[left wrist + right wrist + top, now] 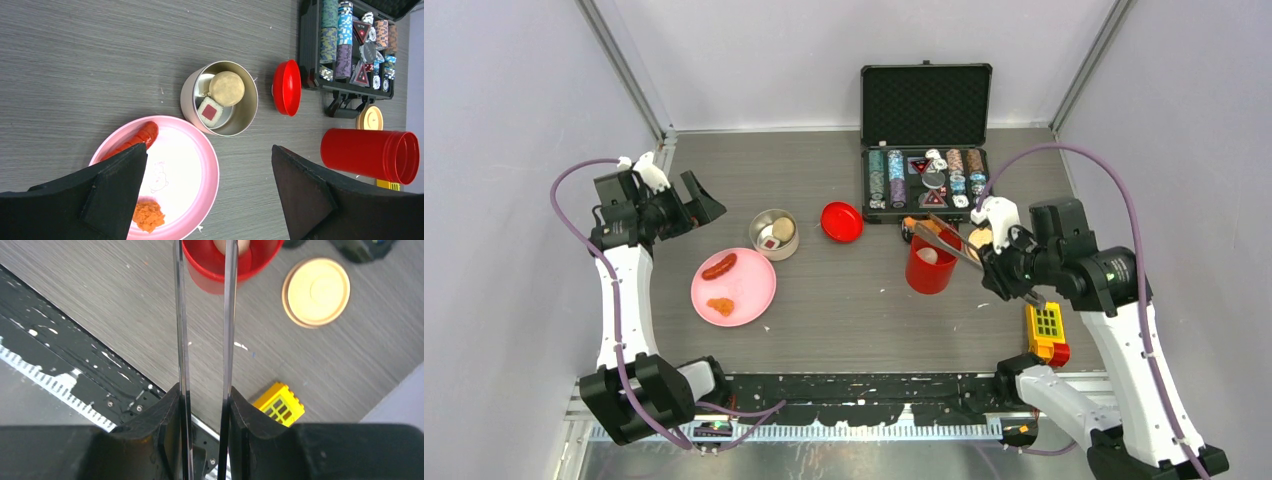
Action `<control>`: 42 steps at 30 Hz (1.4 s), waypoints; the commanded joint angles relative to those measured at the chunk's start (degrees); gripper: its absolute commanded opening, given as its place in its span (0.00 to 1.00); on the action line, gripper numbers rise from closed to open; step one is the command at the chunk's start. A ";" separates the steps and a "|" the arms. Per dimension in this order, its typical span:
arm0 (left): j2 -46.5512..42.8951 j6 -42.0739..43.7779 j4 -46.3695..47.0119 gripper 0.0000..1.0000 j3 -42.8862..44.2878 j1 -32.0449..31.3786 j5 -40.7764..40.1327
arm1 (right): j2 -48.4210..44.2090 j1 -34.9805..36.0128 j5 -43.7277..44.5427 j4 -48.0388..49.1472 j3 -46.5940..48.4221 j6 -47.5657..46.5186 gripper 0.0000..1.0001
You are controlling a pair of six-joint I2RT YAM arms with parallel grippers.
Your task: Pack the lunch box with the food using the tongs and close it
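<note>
You are clamping the slim, likely slippery tongs [179, 320] toward their joined end in your right claw [204, 402], arms reaching over the red canister [210, 275], left claw [210, 175] gaping apart.

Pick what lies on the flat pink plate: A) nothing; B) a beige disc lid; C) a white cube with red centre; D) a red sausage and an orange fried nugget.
D: the red sausage and the orange fried nugget rest on the flat pink plate, while the white cube with red centre sits in the round steel bowl.
</note>
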 commanded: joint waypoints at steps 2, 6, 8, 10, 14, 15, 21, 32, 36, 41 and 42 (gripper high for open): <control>-1.46 -0.80 2.31 0.97 0.97 0.25 1.84 | -2.33 -1.78 5.42 -0.70 -4.34 -1.47 0.06; -1.91 -0.74 2.48 0.97 0.75 0.21 1.68 | -3.46 -2.44 5.70 -0.57 -5.72 -1.29 0.20; -1.92 -0.86 2.50 0.97 0.74 0.28 1.61 | -3.25 -2.64 6.66 -0.34 -5.85 -1.06 0.23; -1.84 -0.99 2.58 0.97 0.68 0.25 1.69 | -2.96 -2.57 7.50 0.23 -6.24 -0.95 0.30; -1.88 -0.82 2.52 0.97 0.62 0.28 1.67 | -2.59 -2.57 7.31 0.61 -6.40 -0.70 0.60; -1.86 -0.81 2.57 0.97 0.54 0.28 1.69 | -2.55 -2.55 7.18 0.79 -6.23 -0.74 0.64; -1.67 -0.81 2.69 0.97 0.51 0.26 1.47 | -0.97 -2.51 5.75 1.17 -2.86 -0.55 0.66; -1.38 -0.73 2.77 0.97 0.53 0.27 1.25 | 13.30 -2.14 -6.08 5.32 10.98 -0.80 0.62; -1.16 -0.88 2.25 0.97 0.70 0.22 0.94 | 19.99 3.87 -7.37 9.81 15.25 2.36 0.61; -1.31 -0.73 2.09 0.97 0.17 0.36 -0.13 | 27.46 18.56 1.78 18.14 16.18 4.11 0.61; -1.29 -0.67 2.09 0.97 0.07 0.34 -0.35 | 29.60 20.58 2.48 18.74 17.05 4.11 0.61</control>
